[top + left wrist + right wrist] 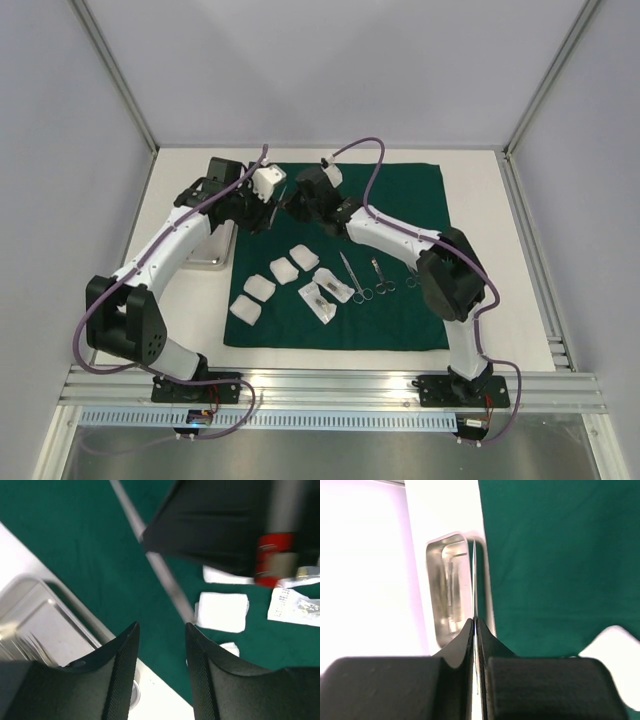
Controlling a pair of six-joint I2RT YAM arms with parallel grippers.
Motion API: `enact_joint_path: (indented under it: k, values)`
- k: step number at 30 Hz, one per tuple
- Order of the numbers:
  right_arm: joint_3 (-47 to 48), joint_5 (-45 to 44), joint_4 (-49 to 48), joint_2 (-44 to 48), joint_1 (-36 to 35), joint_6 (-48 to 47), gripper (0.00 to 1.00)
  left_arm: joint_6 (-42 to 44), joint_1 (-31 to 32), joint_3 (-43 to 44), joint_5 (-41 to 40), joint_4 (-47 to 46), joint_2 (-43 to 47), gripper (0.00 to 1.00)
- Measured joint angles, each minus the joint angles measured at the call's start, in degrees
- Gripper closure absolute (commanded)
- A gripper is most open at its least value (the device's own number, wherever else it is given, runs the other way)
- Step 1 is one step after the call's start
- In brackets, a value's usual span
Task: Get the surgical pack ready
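Right gripper [476,625] clamps a slim metal instrument [474,575] above the far-left part of the flat dark green cloth [400,200]
Left gripper [161,630] hangs beside it, fingers apart; the small shiny steel tray [440,565] lies left of the cloth, largely hidden under the left arm from above; the instrument shows edge-on, type unclear

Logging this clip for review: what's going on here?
The right pincer is shut on a slim metal instrument, holding it over the edge of the green cloth next to the steel tray. The left pincer is open close by, holding nothing. Gauze squares, a packet and other instruments lie on the cloth.
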State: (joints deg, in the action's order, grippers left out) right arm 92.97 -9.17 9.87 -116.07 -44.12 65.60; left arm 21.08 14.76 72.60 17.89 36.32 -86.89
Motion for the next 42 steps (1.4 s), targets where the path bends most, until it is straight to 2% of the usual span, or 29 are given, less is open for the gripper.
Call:
enact_joint_path:
  k: [5,12,25,27,30,33,34,42]
  values:
    - [-0.37,1.36,-1.73,-0.04,0.07,4.26,0.99,2.8,4.42,-2.84,-2.19,-4.63,2.25,0.48]
    - [-2.19,3.3,-4.09,-0.26,0.33,7.67,0.99,4.63,5.75,-6.08,-5.77,-8.02,2.12,0.49]
    - [-2.19,4.35,-5.25,-1.01,0.33,9.11,0.99,6.75,6.6,-9.62,-11.17,-15.89,2.12,0.61]
    - [-2.19,4.35,-5.64,-1.01,0.33,9.2,0.99,7.08,6.64,-9.64,-11.58,-16.65,2.12,0.65]
    - [-2.19,4.44,-6.34,-1.01,0.31,9.38,1.0,7.72,6.64,-9.66,-11.82,-17.38,2.12,0.76]
    - [-2.19,4.79,-6.56,-1.01,0.33,9.75,1.0,8.13,6.43,-9.66,-13.03,-18.18,2.12,0.9]
    - [-2.19,4.94,-6.73,-1.01,0.33,9.81,1.0,8.5,6.29,-9.68,-13.53,-18.29,2.12,0.98]
    - [-2.23,5.64,-7.1,-1.01,0.33,9.79,0.99,9.09,6.1,-9.86,-14.62,-18.58,2.01,1.0]
